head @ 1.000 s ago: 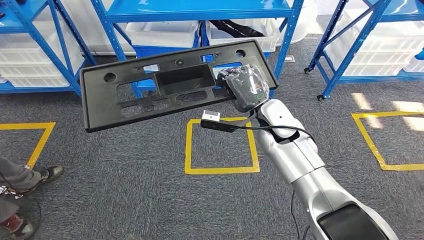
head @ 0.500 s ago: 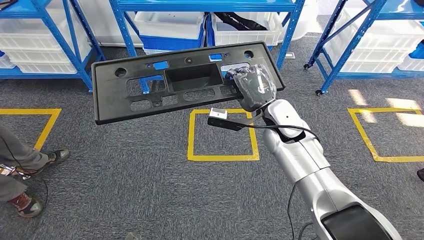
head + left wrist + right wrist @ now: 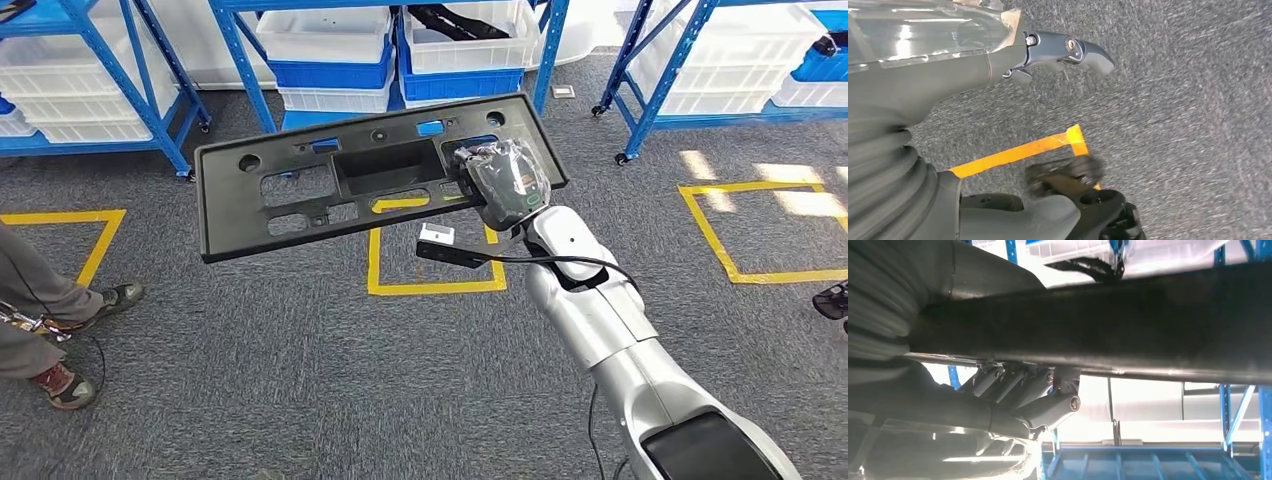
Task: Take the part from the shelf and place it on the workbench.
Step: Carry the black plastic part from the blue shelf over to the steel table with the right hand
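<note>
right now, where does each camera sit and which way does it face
Head view: high on the body, looking forward and down at carpet and blue shelves; the right arm's robot hand holds the black part by one end.
Left wrist view: behind the left robot hand, looking down at carpet and yellow tape.
Right wrist view: behind the right robot hand, under the part, facing the shelves.
Shared: head and right wrist views both show the part and shelves.

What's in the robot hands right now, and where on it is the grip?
The right robot hand grips the long black plastic panel at its right end, the rest jutting out unsupported to the left. The left robot hand holds nothing.
</note>
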Available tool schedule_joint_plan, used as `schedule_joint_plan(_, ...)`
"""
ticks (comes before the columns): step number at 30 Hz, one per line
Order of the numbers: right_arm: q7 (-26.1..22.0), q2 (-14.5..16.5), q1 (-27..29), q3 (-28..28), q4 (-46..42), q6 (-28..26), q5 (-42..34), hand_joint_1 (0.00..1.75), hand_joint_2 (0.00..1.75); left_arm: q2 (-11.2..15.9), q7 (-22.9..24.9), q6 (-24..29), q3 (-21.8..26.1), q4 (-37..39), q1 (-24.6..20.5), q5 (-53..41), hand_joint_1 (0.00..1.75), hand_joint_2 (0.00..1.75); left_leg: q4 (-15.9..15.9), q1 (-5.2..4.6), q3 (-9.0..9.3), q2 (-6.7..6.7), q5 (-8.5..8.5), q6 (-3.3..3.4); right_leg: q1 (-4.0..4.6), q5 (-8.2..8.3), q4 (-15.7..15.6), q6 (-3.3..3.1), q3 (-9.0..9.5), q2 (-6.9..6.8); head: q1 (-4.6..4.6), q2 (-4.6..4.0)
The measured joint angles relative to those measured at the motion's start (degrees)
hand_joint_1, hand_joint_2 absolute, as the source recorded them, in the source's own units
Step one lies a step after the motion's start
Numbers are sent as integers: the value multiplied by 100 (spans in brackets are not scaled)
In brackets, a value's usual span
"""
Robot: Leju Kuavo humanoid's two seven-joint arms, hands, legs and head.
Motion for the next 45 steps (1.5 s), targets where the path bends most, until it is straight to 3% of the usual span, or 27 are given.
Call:
schedule_joint_plan(2,0,-12,17,0,0,1,-4,166,175,1,0,-11,-1,0,-1,-22,0,175,94,-2,242,-7,179,58,42,113,6,-8,-152,0,1,0)
schedule_joint_plan(3,0,-15,18,0,0,2,-9,166,175,1,-1,-20,-1,0,-4,-33,0,175,-144,-3,503,-12,285,89,54,163,7,-2,-210,3,1,0)
schedule_joint_plan(5,-25,-4,18,1,-1,4,-47,166,175,1,-2,-27,0,-2,-22,-33,0,175,-881,-21,1094,-45,232,125,82,249,12,44,-289,3,5,0)
schedule_joint_plan(7,-75,96,13,4,8,1,-94,166,175,1,0,-8,5,-4,-31,5,0,175,-1330,-60,1367,-75,94,142,96,336,-2,115,-315,4,11,0)
schedule_joint_plan(9,-74,289,6,21,53,-18,-76,166,175,2,2,12,17,-3,-31,43,0,175,-1415,-78,1350,-56,167,204,90,402,-17,185,-340,19,13,0)
schedule_joint_plan(10,-53,389,1,37,91,-40,-54,166,175,3,2,19,26,-3,-38,47,0,175,-1445,-80,1317,-43,230,248,91,351,23,199,-382,27,12,0)
schedule_joint_plan(12,-21,519,-6,70,167,-91,-31,166,175,8,-2,37,46,-3,-60,35,0,175,-1495,-71,1193,-37,372,331,87,-13,405,159,-545,33,31,0)
schedule_joint_plan(14,-13,593,11,91,214,-121,-50,166,175,13,-17,65,58,-4,-69,-4,0,175,-1500,-91,1025,-60,498,366,80,-451,1127,118,-741,32,49,0)
schedule_joint_plan(15,-13,613,34,96,228,-128,-64,166,175,12,-25,78,60,-4,-68,-28,0,175,-1500,-102,945,-64,561,369,82,-530,1440,134,-795,32,50,0)
schedule_joint_plan(17,-15,626,93,98,244,-144,-77,166,175,10,-26,92,60,-4,-66,-81,0,175,-1497,-136,782,-66,693,368,105,-358,1610,195,-686,32,55,0)
schedule_joint_plan(18,-16,631,117,100,246,-155,-59,166,175,9,-18,96,60,-4,-66,-101,0,175,-1496,-156,712,-65,753,364,127,-219,1408,195,-500,31,56,0)
schedule_joint_plan(19,-17,638,132,102,245,-167,-24,166,175,1,-9,98,60,-4,-65,-124,0,175,-1493,-169,654,-60,810,358,159,-147,1052,149,-225,26,55,0)
schedule_joint_plan(21,-17,685,144,107,232,-203,103,166,175,-16,4,101,60,-4,-67,-156,0,175,-1491,-194,587,-58,908,319,226,-265,199,1,356,15,51,0)
schedule_joint_plan(22,-17,715,148,115,226,-233,175,166,175,-25,9,101,60,-4,-68,-169,0,175,-1496,-191,576,-50,954,290,257,-348,-87,-55,521,12,49,0)
schedule_joint_plan(23,-17,747,157,126,221,-264,239,166,175,-25,12,102,60,-4,-70,-178,0,175,-1512,-190,570,-50,1001,252,275,-384,-244,-84,585,11,50,0)
schedule_joint_plan(25,-15,807,182,154,221,-305,310,166,175,-12,17,107,60,-4,-68,-191,0,175,-1505,-156,539,-56,1007,178,209,-294,-303,-129,555,-10,51,0)
schedule_joint_plan(27,-9,879,209,175,220,-307,342,166,175,8,17,111,60,-4,-57,-195,0,175,-1236,-115,427,-76,689,81,131,-180,-341,-198,536,-62,29,0)
schedule_joint_plan(29,3,938,247,192,218,-301,373,166,175,24,17,113,60,-4,-45,-200,0,175,-582,-58,218,-76,213,-34,131,-101,-336,-227,462,-122,4,0)
schedule_joint_plan(31,19,962,317,202,211,-292,413,166,175,48,17,114,60,-4,-28,-211,0,175,-57,13,112,-66,59,-139,114,-50,-329,-199,389,-193,2,0)
schedule_joint_plan(32,28,967,355,210,202,-289,436,166,175,61,17,114,60,-4,-18,-216,0,175,-72,51,201,-51,131,-184,98,-34,-322,-181,363,-231,2,0)
schedule_joint_plan(33,35,969,385,219,191,-286,457,166,175,73,17,114,60,-4,-9,-218,0,175,-309,88,398,-18,262,-226,79,-25,-308,-171,345,-266,2,0)
schedule_joint_plan(35,46,972,411,238,155,-282,488,166,175,83,16,113,60,-4,-5,-219,0,175,-1049,122,896,119,443,-281,69,-35,-254,-116,294,-323,-8,0)
schedule_joint_plan(37,54,983,415,250,119,-277,500,166,175,87,13,112,61,-4,-6,-217,0,175,-1427,99,1109,189,467,-224,108,-46,-207,-39,257,-367,-10,0)
schedule_joint_plan(39,60,997,417,259,92,-266,503,166,175,96,6,113,62,-4,2,-210,0,175,-1459,68,1073,124,475,-87,142,-35,-201,34,245,-408,1,0)
schedule_joint_plan(41,61,1007,417,267,74,-253,506,166,175,94,-3,116,63,-4,9,-191,0,175,-1510,67,1049,61,513,32,128,-125,-67,86,151,-322,10,0)
schedule_joint_plan(42,61,1009,418,270,69,-246,508,166,175,92,-7,120,63,-4,8,-181,0,175,-1528,73,1033,31,541,85,119,-251,159,86,35,-235,14,0)
schedule_joint_plan(45,61,987,443,277,66,-213,507,166,175,89,-14,129,64,-3,8,-167,0,175,-1532,63,961,-84,594,172,103,-713,1285,53,-495,-37,31,0)
